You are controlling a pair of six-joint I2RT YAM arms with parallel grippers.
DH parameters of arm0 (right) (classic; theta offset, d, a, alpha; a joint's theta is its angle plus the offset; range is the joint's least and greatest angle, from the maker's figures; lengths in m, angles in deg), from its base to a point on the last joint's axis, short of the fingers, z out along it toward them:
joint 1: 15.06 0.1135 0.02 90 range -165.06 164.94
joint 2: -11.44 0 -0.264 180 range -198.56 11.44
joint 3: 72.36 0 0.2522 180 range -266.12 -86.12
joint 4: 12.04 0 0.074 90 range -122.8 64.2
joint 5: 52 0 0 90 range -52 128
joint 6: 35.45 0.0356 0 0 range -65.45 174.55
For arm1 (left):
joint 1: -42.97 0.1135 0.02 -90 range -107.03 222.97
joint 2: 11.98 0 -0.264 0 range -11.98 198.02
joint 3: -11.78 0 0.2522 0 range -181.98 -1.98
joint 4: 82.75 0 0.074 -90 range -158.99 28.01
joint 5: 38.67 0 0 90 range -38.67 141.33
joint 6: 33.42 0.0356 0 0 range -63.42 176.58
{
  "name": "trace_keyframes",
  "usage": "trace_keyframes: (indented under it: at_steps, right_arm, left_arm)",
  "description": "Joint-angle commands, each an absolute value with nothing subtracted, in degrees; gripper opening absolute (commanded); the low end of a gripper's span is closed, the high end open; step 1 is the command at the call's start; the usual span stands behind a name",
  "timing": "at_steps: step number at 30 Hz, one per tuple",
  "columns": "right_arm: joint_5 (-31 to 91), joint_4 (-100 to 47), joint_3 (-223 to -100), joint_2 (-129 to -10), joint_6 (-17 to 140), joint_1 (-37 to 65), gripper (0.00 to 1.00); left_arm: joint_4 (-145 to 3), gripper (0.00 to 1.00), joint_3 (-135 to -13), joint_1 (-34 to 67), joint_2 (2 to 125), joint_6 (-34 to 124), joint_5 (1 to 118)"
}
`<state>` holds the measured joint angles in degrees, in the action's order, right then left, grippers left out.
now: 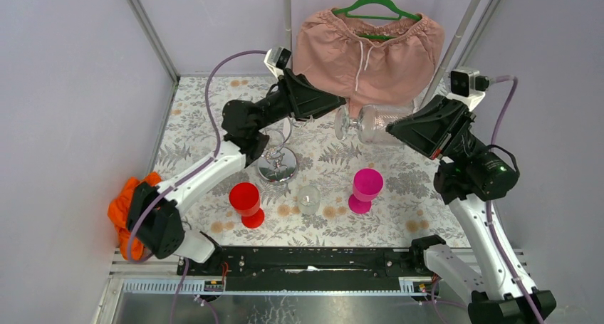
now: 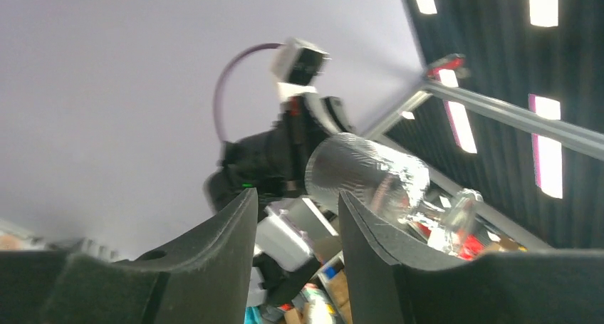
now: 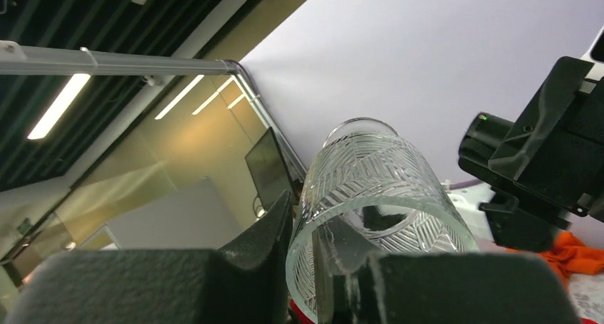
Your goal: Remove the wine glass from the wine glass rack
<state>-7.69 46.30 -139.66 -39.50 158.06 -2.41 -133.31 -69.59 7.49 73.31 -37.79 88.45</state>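
Clear wine glass [image 1: 374,123], cut with herringbone leaves, hangs sideways, its rim pinched by the right gripper [image 1: 390,129]; the left gripper [image 2: 295,213] holds its fingers apart, empty.

**White Links, Black Joints, Purple Cables**

Wore glossy white shells along the long links of the left arm [image 1: 206,169] and the right arm [image 1: 481,228], with bulky black housings at every joint. Carried a small white box camera [image 1: 278,58] with a black front at each wrist. Trailed a thin purple cable [image 1: 212,100] from each camera back along the links. Showed a tiny green light [image 1: 503,169] on a black joint housing. Ended in matte black, wedge-shaped jaws with a grainy finish.
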Motion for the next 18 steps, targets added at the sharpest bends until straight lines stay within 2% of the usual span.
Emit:
trace_keyframes:
  at_steps: [1,5,7,9,15,18]
  right_arm:
    - [-8.50,34.32,-143.85,-35.82,149.05,-1.96,0.00]
    - [-8.99,10.52,-148.31,-30.89,132.24,-1.96,0.00]
    - [-8.01,-0.17,-151.21,-29.31,124.23,-1.98,0.00]
    - [-6.78,-8.12,-154.18,-28.68,117.32,-1.96,0.00]
    - [-4.15,-21.32,-159.71,-30.13,108.25,-1.97,0.00]
    - [-0.21,-32.70,-163.70,-32.33,100.10,-2.01,0.00]
  left_arm:
    - [-105.64,0.53,-71.94,7.73,66.31,-18.25,86.94]
    - [-72.86,0.52,-79.27,7.73,60.04,-0.47,74.58]
    - [-61.41,0.52,-82.17,7.73,57.24,4.69,65.73]
    - [-55.80,0.52,-83.17,7.73,54.04,7.90,58.50]
    - [-44.42,0.51,-84.60,7.73,49.23,11.75,46.52]
    - [-38.47,0.50,-84.69,7.73,47.36,13.22,41.24]
